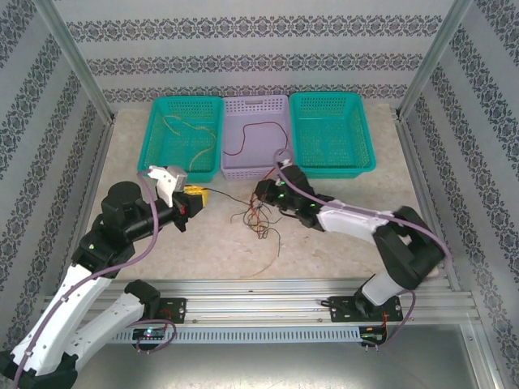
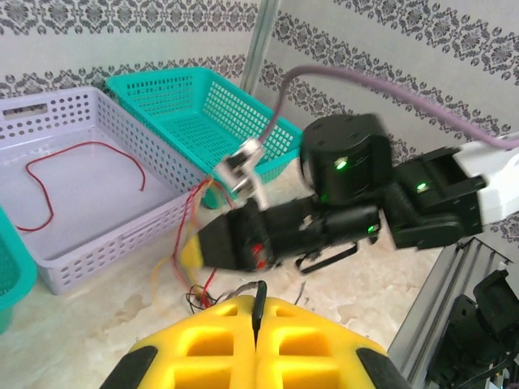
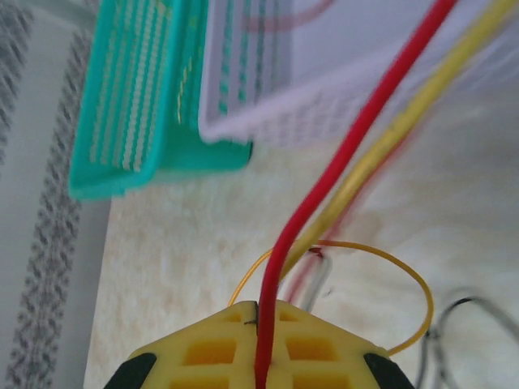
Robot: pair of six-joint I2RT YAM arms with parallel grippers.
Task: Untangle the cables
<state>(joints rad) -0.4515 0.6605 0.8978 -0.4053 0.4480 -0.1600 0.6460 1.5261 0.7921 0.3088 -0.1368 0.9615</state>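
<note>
Red cable [image 3: 357, 134] pinched in right gripper [image 3: 256, 312] (yellow cable [image 3: 403, 121] alongside); left gripper [image 2: 257, 312] closed.

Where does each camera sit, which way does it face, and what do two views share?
Top external: above and behind the bases, looking down on the table and lilac basket; both arms show.
Left wrist: on the left arm, facing the right gripper; own left gripper shut at bottom.
Right wrist: on the right arm, facing a teal basket; own fingers clamp a red cable.
Shared: top and left wrist both show the lilac basket's loose red wire.
</note>
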